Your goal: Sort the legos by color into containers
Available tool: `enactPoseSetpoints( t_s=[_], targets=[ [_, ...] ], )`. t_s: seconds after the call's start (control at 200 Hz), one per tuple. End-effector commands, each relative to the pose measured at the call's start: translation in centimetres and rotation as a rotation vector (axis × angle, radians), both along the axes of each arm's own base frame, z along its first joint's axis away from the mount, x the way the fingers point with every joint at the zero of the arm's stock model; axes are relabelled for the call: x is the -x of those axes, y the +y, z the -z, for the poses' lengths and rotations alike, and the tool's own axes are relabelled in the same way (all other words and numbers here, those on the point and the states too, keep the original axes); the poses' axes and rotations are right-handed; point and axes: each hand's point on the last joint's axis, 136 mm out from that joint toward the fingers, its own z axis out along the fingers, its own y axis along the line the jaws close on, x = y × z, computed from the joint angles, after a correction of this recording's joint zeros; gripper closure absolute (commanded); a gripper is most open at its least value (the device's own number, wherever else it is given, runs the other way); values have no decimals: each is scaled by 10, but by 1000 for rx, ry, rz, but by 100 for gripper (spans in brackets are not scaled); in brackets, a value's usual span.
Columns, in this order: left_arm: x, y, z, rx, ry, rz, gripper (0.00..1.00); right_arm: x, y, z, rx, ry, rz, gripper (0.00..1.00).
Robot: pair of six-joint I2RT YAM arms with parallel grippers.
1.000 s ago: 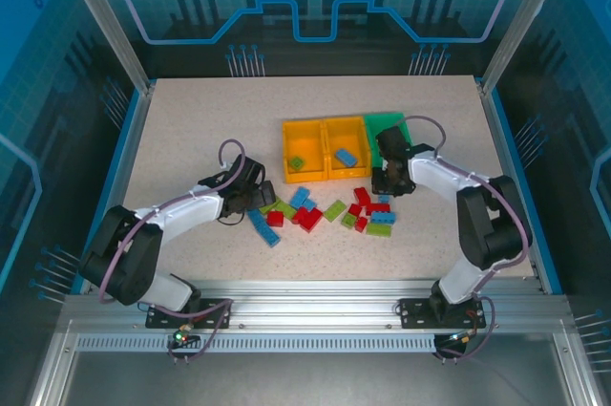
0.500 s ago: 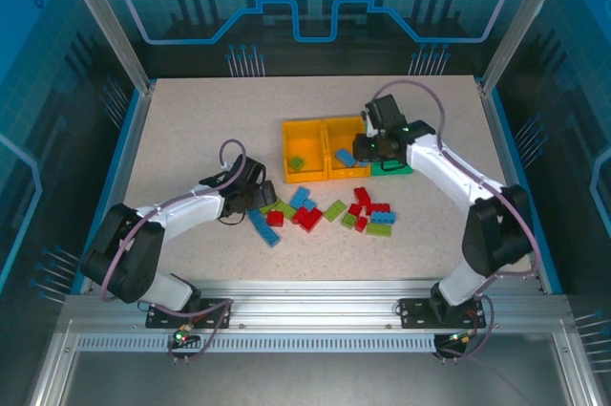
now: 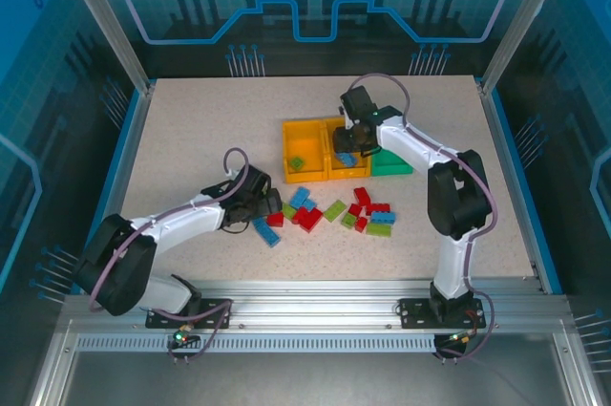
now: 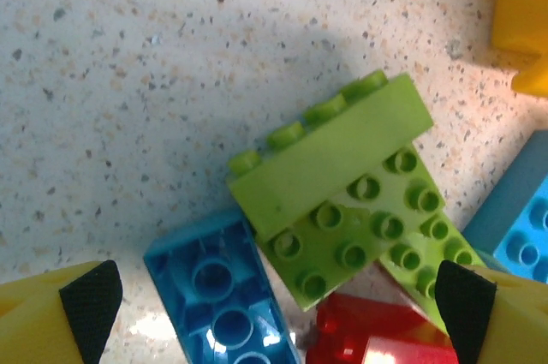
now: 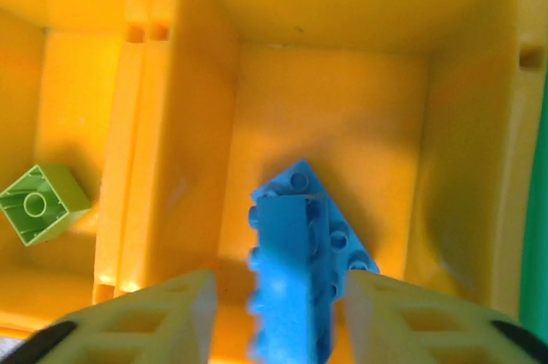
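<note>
R gripper [image 5: 281,289] hangs over the mid orange bin [image 5: 334,4], jaws apart. A blue brick [image 5: 291,283] sits betw. the fingers [image 5: 154,321] w/ a clear gap on its left side, so I read it as loose, not clamped; its lower end is blurred. Under it a 2nd blue brick [image 5: 342,240] lies flat on the bin floor. The left orange bin [image 5: 86,56] next door has one lime cube [image 5: 38,203] in its near part. The green bin [image 3: 393,163] is joined on at the right end of the row. L gripper [image 4: 278,302] is low at the left end of the loose pile [image 3: 329,213], jaws spread wide, nothing pinched. Betw. its pads [image 4: 90,300] I see a lime brick on its side [image 4: 334,154] leaning on a studs-up lime brick [image 4: 368,235], an upside-down blue brick [image 4: 218,287] and a red brick [image 4: 368,334]. Rest of the pile, reds, blues and limes mixed, lies on the table [image 3: 191,129] just near of the bins.
</note>
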Motion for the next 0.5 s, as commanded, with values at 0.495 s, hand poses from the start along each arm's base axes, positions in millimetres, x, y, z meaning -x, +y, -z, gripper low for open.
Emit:
enactPoseSetpoints(
  t_s=[0.495],
  targets=[
    [2, 43, -4, -125, 25, -98, 1, 158, 102, -17, -48, -174, -468, 23]
  ],
)
